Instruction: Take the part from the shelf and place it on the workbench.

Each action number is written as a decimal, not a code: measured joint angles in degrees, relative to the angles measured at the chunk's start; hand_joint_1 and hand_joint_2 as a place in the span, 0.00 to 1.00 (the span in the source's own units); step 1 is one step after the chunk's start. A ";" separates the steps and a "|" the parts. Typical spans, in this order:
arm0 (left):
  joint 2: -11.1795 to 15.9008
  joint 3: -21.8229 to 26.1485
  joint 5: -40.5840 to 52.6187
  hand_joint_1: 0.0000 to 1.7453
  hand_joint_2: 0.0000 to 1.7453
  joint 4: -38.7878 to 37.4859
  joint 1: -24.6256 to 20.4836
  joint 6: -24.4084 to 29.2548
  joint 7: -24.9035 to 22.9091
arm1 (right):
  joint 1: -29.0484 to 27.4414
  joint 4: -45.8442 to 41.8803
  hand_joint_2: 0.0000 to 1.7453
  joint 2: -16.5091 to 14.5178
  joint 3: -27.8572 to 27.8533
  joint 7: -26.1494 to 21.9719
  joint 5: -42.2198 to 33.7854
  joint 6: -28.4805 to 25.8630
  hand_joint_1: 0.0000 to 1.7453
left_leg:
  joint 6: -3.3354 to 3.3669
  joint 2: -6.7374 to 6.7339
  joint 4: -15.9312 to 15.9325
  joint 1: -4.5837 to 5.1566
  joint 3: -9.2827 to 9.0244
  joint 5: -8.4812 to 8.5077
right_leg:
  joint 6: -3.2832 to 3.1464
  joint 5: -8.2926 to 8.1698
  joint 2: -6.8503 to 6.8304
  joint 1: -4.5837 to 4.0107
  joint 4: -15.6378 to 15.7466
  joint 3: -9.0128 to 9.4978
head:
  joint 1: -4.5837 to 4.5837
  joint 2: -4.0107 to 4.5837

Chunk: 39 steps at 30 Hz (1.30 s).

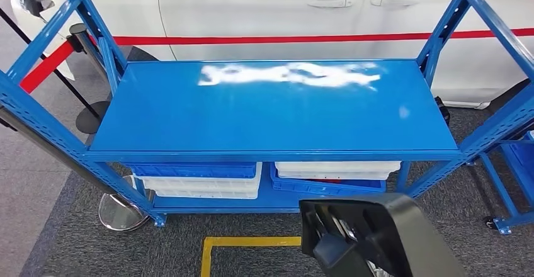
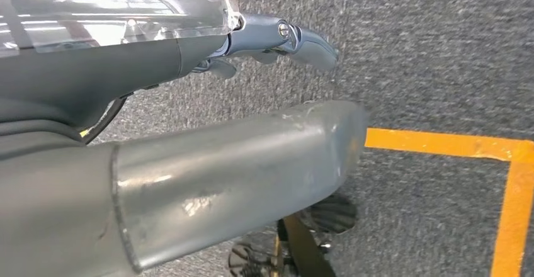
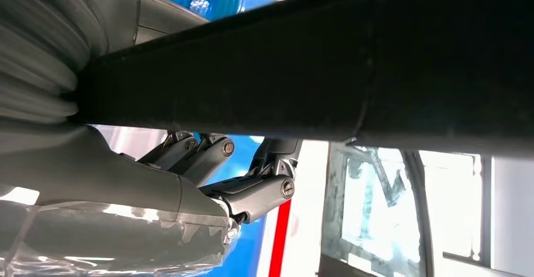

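A large black moulded plastic part (image 1: 378, 233), dished and ribbed on its inner face, is held up at the near right of the head view, in front of a blue steel workbench (image 1: 277, 110) whose flat counter top is marked by a white glare patch. The part is gripped by the right hand (image 3: 208, 176): in the right wrist view its grey fingers (image 3: 258, 192) are seen curled up against one side of the part's thick black edge, with the grey thumb pressed on the other side. The part is carried clear of the counter, near its front edge and not touching it.

On the lower shelf of the workbench, blue and white plastic crates (image 1: 198, 179) are stacked at the left, and a white tray over a blue crate (image 1: 337, 175) is set at the right. A white car (image 1: 302, 12) is parked beyond the counter, behind a red barrier belt (image 1: 283, 38). Yellow floor tape (image 1: 245, 244) is laid on the grey carpet at the near side.

The left hand (image 2: 277, 44) is seen hanging above the carpet with nothing in it, its fingers loosely extended.
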<state>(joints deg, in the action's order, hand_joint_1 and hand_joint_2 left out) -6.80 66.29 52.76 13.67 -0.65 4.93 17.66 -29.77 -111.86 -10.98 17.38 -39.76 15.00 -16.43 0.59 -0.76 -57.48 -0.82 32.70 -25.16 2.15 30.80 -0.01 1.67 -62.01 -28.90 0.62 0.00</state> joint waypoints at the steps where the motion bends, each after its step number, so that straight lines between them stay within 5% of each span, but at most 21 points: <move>1: 0.01 0.02 0.18 0.00 0.00 0.02 -0.02 -0.03 0.00 | -0.17 -0.26 1.00 -0.01 -0.09 -0.01 -0.02 0.04 1.00 | -0.38 0.03 -0.56 0.04 0.52 0.17 | -0.23 0.29 0.05 -0.06 2.68 1.56 | -0.04 0.00; 5: 0.00 0.14 1.09 0.00 0.00 0.04 0.09 -0.31 0.01 | -1.22 -1.19 1.00 -0.22 -0.63 -0.02 -0.13 0.47 1.00 | -1.96 0.18 -1.61 -0.24 1.72 0.31 | -2.64 -0.10 -0.10 -0.40 4.27 0.99 | -0.13 0.00; 7: -0.01 0.20 1.57 0.00 0.00 0.04 0.20 -0.50 0.02 | -1.74 -1.75 1.00 -0.61 -0.91 -0.03 -0.34 0.90 1.00 | -2.38 0.26 -5.33 -0.49 3.21 -3.74 | -3.78 -1.19 -0.30 -0.47 4.38 -0.24 | -0.01 0.00; 9: 0.01 0.21 1.76 0.00 0.00 0.04 0.22 -0.61 0.02 | -2.13 -2.14 1.00 -0.89 -1.21 -0.04 -0.53 1.17 1.00 | -2.55 0.29 -12.48 -0.50 5.01 -9.03 | -4.20 -2.28 -0.36 -0.83 4.31 -1.65 | 0.19 0.00; 11: 0.03 0.23 1.93 0.00 0.00 0.04 0.20 -0.66 0.02 | -2.40 -2.26 1.00 -0.99 -1.51 -0.04 -0.57 1.33 1.00 | -2.44 0.30 -17.04 -0.44 4.95 -10.17 | -4.29 -3.33 -0.39 -1.25 4.09 -3.13 | 0.21 0.00; 12: 0.03 0.24 2.10 0.00 0.00 0.04 0.20 -0.68 0.03 | -2.55 -2.33 1.00 -1.06 -1.66 -0.03 -0.57 1.40 1.00 | -2.24 0.30 -16.48 -0.38 3.57 -8.92 | -4.30 -3.78 -0.40 -1.41 3.89 -3.84 | 0.20 0.00; 14: 0.10 0.23 2.50 0.00 0.00 0.06 0.11 -0.73 0.08 | -2.88 -2.58 1.00 -1.35 -1.96 -0.04 -0.57 1.46 1.00 | -1.42 0.34 -9.80 -0.07 -1.76 -6.10 | -4.22 -4.53 -0.39 -1.63 3.45 -5.02 | 0.22 0.00; 16: 0.28 0.22 3.04 0.00 0.00 0.11 -0.11 -0.86 0.20 | -3.23 -2.85 1.00 -1.75 -2.20 -0.04 -0.49 1.51 1.00 | -0.59 0.38 -1.75 0.36 -6.89 -5.89 | -3.84 -5.30 -0.45 -1.78 3.20 -5.66 | 0.19 0.00; 18: 0.44 0.22 3.56 0.00 0.00 0.16 -0.26 -1.01 0.35 | -3.56 -3.07 1.00 -2.11 -2.37 -0.05 -0.32 1.59 1.00 | -0.10 0.38 1.38 0.78 -8.32 -6.33 | -3.14 -6.18 -0.56 -1.66 3.29 -5.89 | 0.28 0.00; 20: 0.51 0.22 3.84 0.00 0.00 0.17 -0.29 -1.08 0.46 | -3.94 -3.20 1.00 -2.46 -2.55 -0.06 -0.18 1.66 1.00 | 0.44 0.26 1.94 0.71 -7.70 -5.18 | -2.41 -6.29 -0.53 -1.49 3.20 -6.18 | 0.38 0.00; 21: 0.53 0.22 4.01 0.00 0.00 0.17 -0.32 -1.13 0.50 | -4.14 -3.22 1.00 -2.62 -2.68 -0.06 -0.13 1.69 1.00 | 0.80 0.15 2.25 0.59 -7.22 -4.45 | -2.14 -4.95 -0.42 -1.43 2.36 -6.59 | 0.34 0.00; 24: 0.53 0.12 4.63 0.00 0.00 0.17 -0.38 -1.31 0.66 | -4.61 -3.26 1.00 -2.84 -3.23 -0.05 -0.05 1.88 1.00 | 1.42 -0.15 2.42 0.44 -5.08 -2.53 | -1.50 3.18 -0.18 -1.18 -5.70 -8.80 | 0.23 0.01; 25: 0.53 0.06 4.76 0.00 0.00 0.17 -0.39 -1.38 0.69 | -4.75 -3.26 1.00 -2.87 -3.39 -0.04 -0.06 1.99 1.00 | 1.37 -0.22 2.29 0.45 -4.29 -1.99 | -1.27 4.67 -0.17 -1.06 -8.81 -9.25 | 0.22 0.01; 26: 0.54 -0.02 4.87 0.00 0.00 0.17 -0.41 -1.45 0.72 | -4.90 -3.27 1.00 -2.90 -3.53 -0.04 -0.07 2.13 1.00 | 1.28 -0.28 2.09 0.44 -3.50 -1.50 | -1.06 4.70 -0.17 -0.91 -10.81 -9.17 | 0.22 0.00; 28: 0.54 -0.14 5.20 0.00 0.00 0.17 -0.48 -1.60 0.72 | -5.16 -3.31 1.00 -3.03 -3.81 -0.04 -0.10 2.43 1.00 | 0.91 -0.33 1.29 0.35 -1.76 -0.70 | -0.73 1.70 -0.19 -0.51 -9.62 -6.50 | 0.23 0.00; 30: 0.56 -0.24 5.48 0.00 0.00 0.17 -0.56 -1.71 0.72 | -5.34 -3.43 1.00 -3.28 -4.10 -0.04 -0.22 2.69 1.00 | 0.40 -0.29 -0.07 0.31 -0.10 -0.25 | -0.66 -0.08 -0.18 -0.28 -2.41 -1.03 | 0.20 0.00; 32: 0.62 -0.31 5.58 0.00 0.00 0.17 -0.62 -1.78 0.72 | -5.52 -3.59 1.00 -3.60 -4.38 -0.05 -0.31 2.88 1.00 | -0.28 -0.21 -1.15 0.41 0.96 0.20 | -1.17 0.81 -0.11 -0.44 3.19 2.39 | 0.18 0.00; 35: 0.68 -0.35 5.69 0.00 0.00 0.17 -0.59 -1.85 0.79 | -5.97 -3.66 1.00 -4.10 -4.86 -0.06 -0.28 3.23 1.00 | -1.49 -0.07 -1.51 0.23 1.64 0.85 | -2.73 0.50 -0.19 -0.72 4.24 1.81 | 0.06 0.00; 37: 0.70 -0.37 5.87 0.00 0.00 0.17 -0.51 -1.91 0.87 | -6.21 -3.68 1.00 -4.50 -5.15 -0.05 -0.24 3.64 1.00 | -2.12 0.10 -3.85 -0.04 2.76 -2.13 | -3.81 -0.71 -0.37 -0.67 4.42 0.58 | 0.15 0.00; 39: 0.77 -0.37 6.16 0.00 0.00 0.17 -0.52 -1.94 0.91 | -6.42 -3.69 1.00 -4.88 -5.44 -0.04 -0.24 4.13 1.00 | -2.53 0.20 -10.02 -0.14 4.42 -7.77 | -4.28 -1.88 -0.46 -0.79 4.39 -0.90 | 0.41 0.01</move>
<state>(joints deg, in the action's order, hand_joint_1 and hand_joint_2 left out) -6.03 65.92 58.92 13.84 -1.17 2.99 18.57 -36.19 -115.55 -15.86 11.94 -39.80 14.76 -12.29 -1.94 -0.56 -67.49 -0.96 37.12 -32.93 -2.13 28.92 -0.46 0.88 -57.62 -29.80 1.03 0.01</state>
